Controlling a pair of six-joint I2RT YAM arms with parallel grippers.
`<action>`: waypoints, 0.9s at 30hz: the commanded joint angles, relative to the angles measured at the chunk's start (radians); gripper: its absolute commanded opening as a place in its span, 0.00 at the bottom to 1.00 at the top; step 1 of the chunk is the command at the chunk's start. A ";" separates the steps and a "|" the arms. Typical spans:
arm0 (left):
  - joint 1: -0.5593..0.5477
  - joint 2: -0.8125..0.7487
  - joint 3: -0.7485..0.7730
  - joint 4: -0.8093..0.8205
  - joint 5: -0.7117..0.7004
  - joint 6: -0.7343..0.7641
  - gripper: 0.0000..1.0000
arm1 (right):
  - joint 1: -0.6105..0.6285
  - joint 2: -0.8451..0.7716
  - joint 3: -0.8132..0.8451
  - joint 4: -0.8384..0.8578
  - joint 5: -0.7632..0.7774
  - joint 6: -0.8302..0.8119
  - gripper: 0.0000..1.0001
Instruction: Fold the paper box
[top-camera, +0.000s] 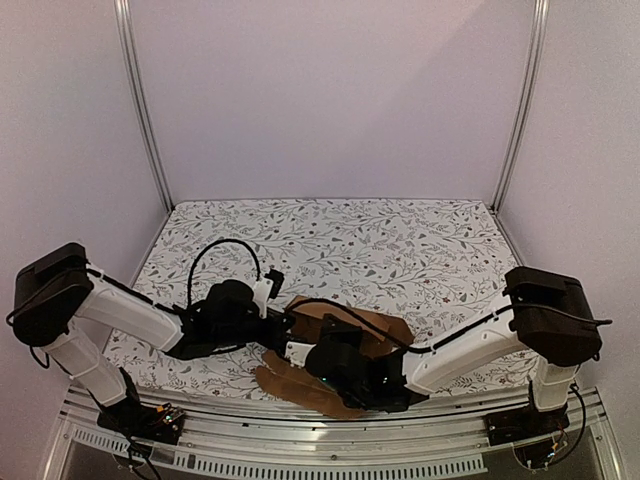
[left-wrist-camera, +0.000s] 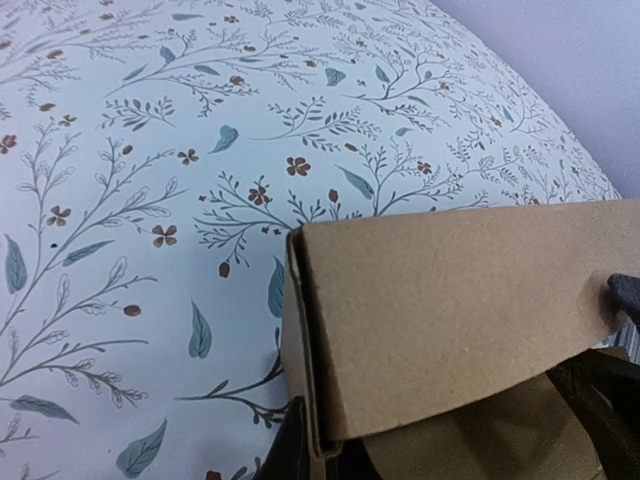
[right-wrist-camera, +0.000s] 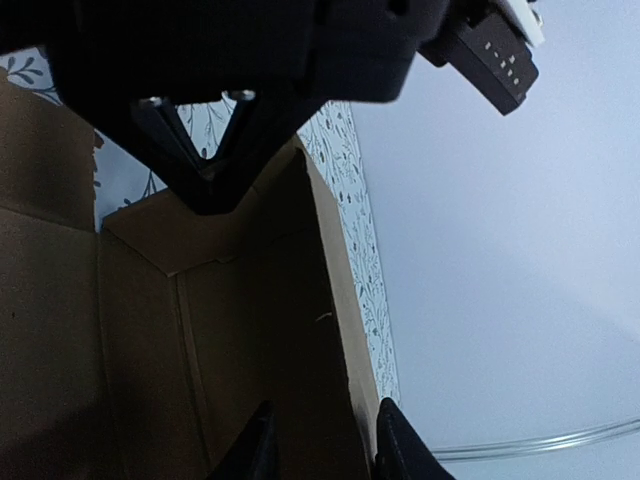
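The box sits on the table between both claws; the left claw is pinched tight on its corner wall; the right claw is a little open around another wall.

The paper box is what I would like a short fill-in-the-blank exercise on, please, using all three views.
1. The paper box is made of plain ____ cardboard.
2. The tablecloth under it is printed with leaves, twigs and small ____.
3. In the right wrist view, one wall of the box stands ____ the two fingers of the right gripper.
4. The left gripper is ____ on the edge of a flap.

Missing words: brown; flowers; between; shut.
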 joint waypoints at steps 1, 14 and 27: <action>-0.030 -0.001 0.047 -0.027 -0.021 0.028 0.00 | 0.013 -0.075 0.028 -0.124 -0.075 0.119 0.38; -0.050 -0.014 0.133 -0.171 -0.098 0.131 0.00 | -0.004 -0.379 0.071 -0.517 -0.333 0.415 0.67; -0.060 0.064 0.202 -0.204 -0.052 0.261 0.00 | -0.206 -0.482 0.073 -0.588 -0.619 0.716 0.28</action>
